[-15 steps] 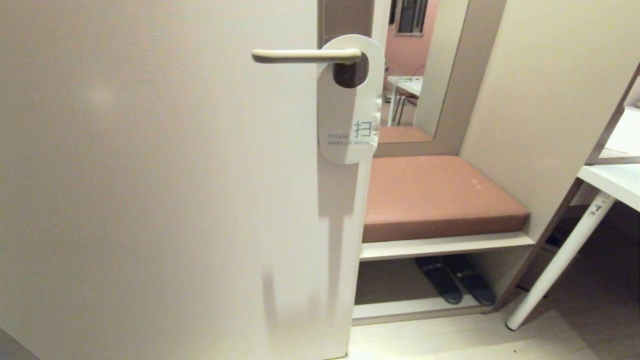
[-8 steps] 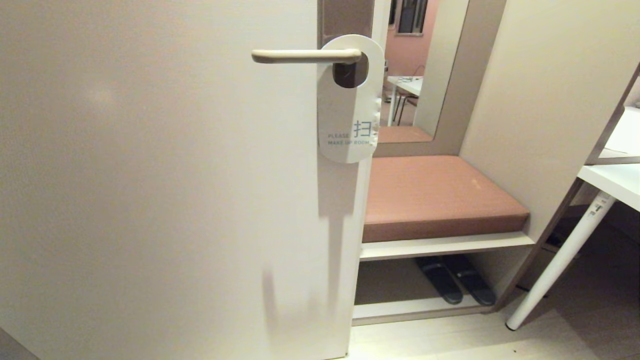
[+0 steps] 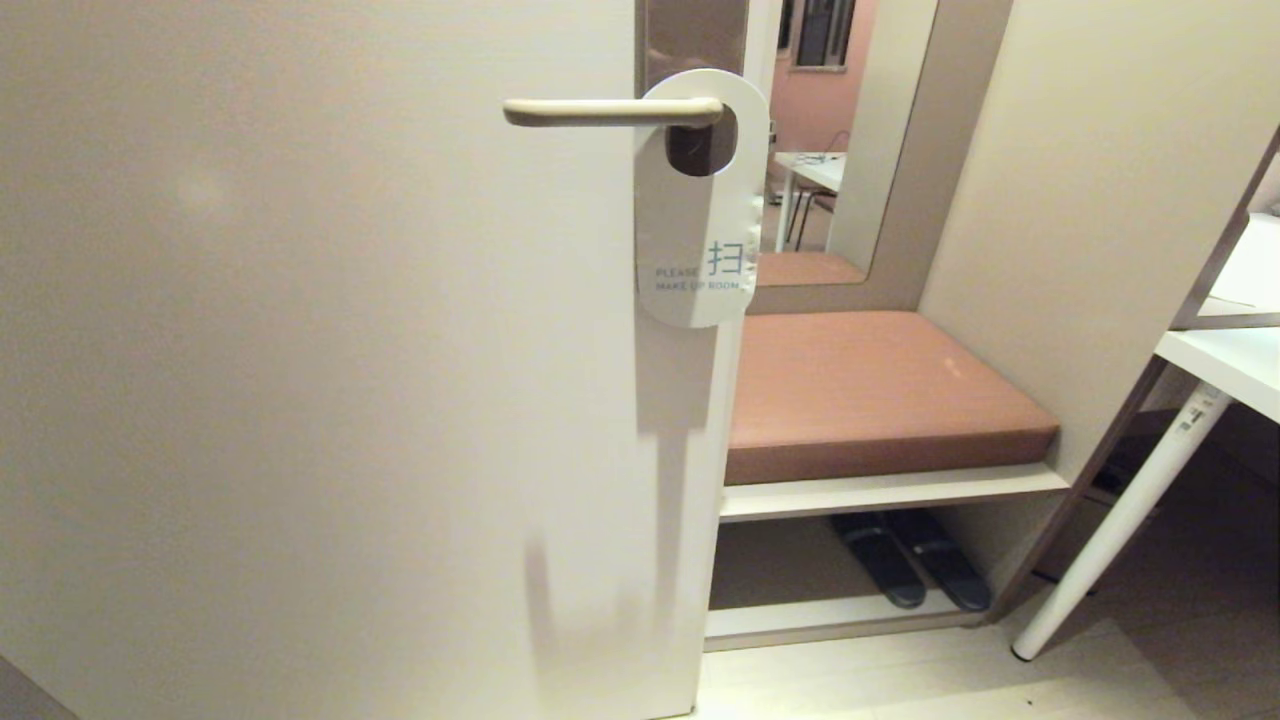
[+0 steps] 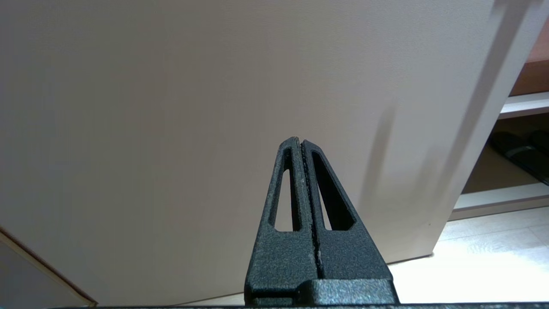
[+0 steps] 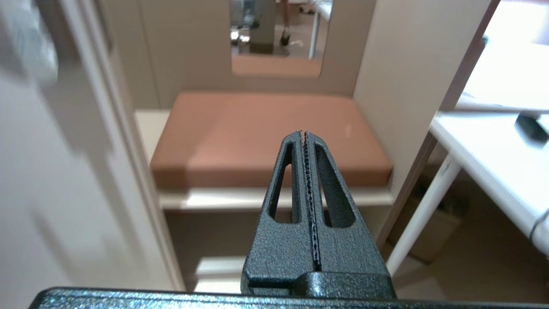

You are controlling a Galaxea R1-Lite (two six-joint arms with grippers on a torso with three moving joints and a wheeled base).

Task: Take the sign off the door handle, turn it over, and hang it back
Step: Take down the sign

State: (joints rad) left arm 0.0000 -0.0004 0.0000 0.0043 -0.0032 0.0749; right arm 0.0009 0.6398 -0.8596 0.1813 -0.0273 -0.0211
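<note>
One sign [image 3: 700,215] hangs on the door handle [image 3: 610,111], its round hole looped over the lever close to the brownish-grey backplate [image 3: 693,35], which runs out of the head view at the top. The white face is outward, with blue print reading "PLEASE MAKE UP ROOM" beside a Chinese character; its other face is hidden against the door [image 3: 320,380]. The card hangs upright and overlaps the door's free edge. Past that edge lies a bench with a reddish-brown cushion [image 3: 880,390], a pair of dark slippers [image 3: 910,560] on the shelf under it, partly cut off by the bench board. A mirror [image 3: 820,150] stands behind the cushion and a white table [image 3: 1220,360] is cropped at the right.

Neither arm shows in the head view. The left gripper [image 4: 299,141] points at the bare lower door, fingers pressed together with nothing between them. The right gripper [image 5: 303,134] points toward the cushion, fingers likewise closed and empty; the door beside it is blurred in that view, and the sign cannot be made out there with any certainty.
</note>
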